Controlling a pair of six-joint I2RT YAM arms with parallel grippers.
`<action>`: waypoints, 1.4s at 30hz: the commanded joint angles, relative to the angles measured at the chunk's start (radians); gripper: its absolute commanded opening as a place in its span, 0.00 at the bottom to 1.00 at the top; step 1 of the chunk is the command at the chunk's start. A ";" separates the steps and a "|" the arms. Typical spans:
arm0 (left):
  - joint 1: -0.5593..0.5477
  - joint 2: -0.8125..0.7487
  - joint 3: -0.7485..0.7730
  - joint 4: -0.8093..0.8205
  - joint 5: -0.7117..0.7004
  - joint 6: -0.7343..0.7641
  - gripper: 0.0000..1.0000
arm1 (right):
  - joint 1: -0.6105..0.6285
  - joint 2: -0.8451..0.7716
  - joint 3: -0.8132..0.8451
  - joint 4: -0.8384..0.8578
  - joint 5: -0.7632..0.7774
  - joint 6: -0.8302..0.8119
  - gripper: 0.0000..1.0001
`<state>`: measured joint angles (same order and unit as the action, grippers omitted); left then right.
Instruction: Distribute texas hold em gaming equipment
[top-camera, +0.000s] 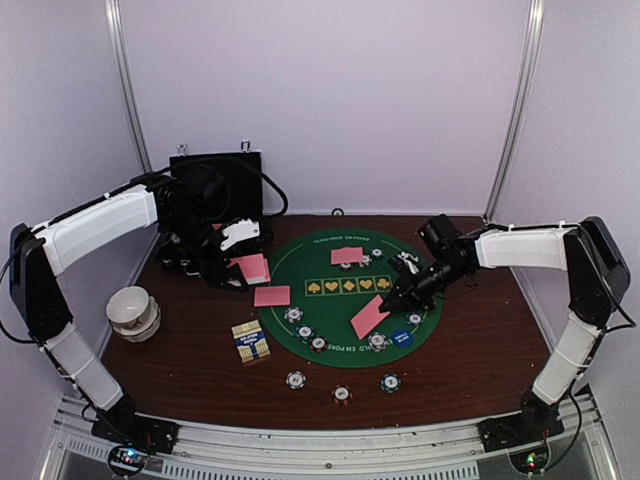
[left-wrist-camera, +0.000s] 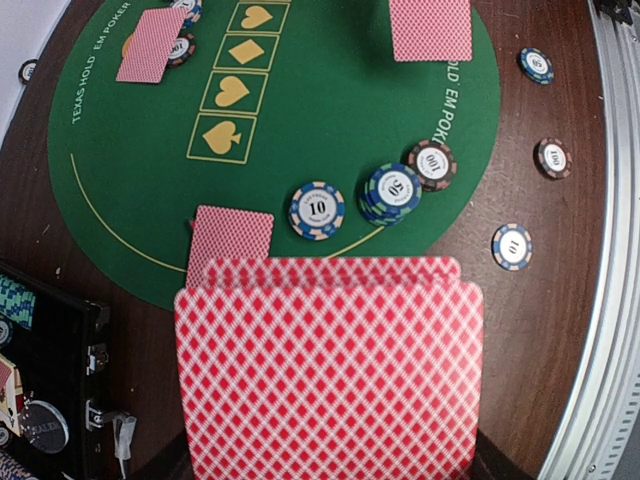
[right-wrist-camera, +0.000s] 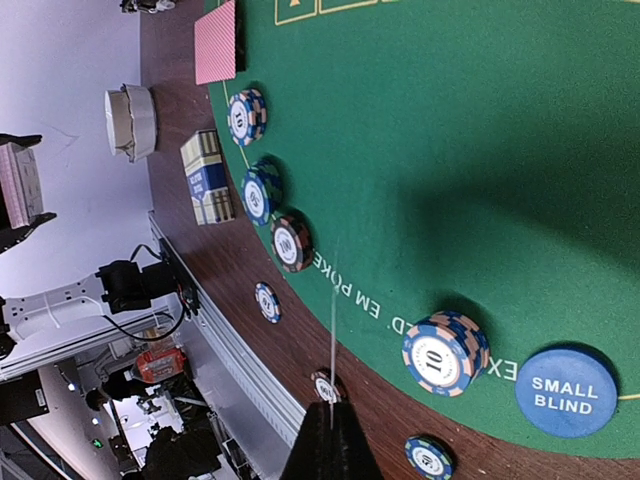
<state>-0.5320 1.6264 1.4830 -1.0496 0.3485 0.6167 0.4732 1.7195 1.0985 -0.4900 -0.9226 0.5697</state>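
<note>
A round green poker mat (top-camera: 345, 303) carries pink-backed playing cards (top-camera: 349, 255) and striped poker chips (top-camera: 293, 314). My left gripper (top-camera: 243, 263) holds a fanned stack of cards (left-wrist-camera: 330, 370) beside the mat's left edge; the stack hides its jaws in the left wrist view. One card (left-wrist-camera: 232, 235) lies just beyond the stack. My right gripper (right-wrist-camera: 332, 425) is shut on a single card (top-camera: 370, 316), seen edge-on (right-wrist-camera: 333, 320), tilted above the mat's near right. A blue SMALL BLIND button (right-wrist-camera: 567, 390) and a chip stack (right-wrist-camera: 445, 352) sit close by.
Three loose chips (top-camera: 295, 380) (top-camera: 342, 394) (top-camera: 390, 382) lie on the brown table in front of the mat. A blue-and-yellow card box (top-camera: 250, 342) rests left of the mat, a white bowl (top-camera: 133, 310) further left. The black chip case (top-camera: 215, 190) stands at the back left.
</note>
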 joint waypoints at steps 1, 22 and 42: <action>0.004 -0.045 0.007 0.002 0.027 0.014 0.00 | -0.005 -0.002 -0.017 -0.030 0.033 -0.045 0.00; 0.004 -0.037 0.017 -0.006 0.039 0.017 0.00 | -0.058 -0.152 -0.234 0.254 0.237 0.232 0.00; 0.004 -0.028 0.031 -0.011 0.047 0.015 0.00 | 0.011 -0.357 -0.341 0.186 0.523 0.308 0.42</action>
<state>-0.5320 1.6112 1.4834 -1.0721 0.3710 0.6186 0.4786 1.4498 0.7345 -0.2203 -0.5133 0.8928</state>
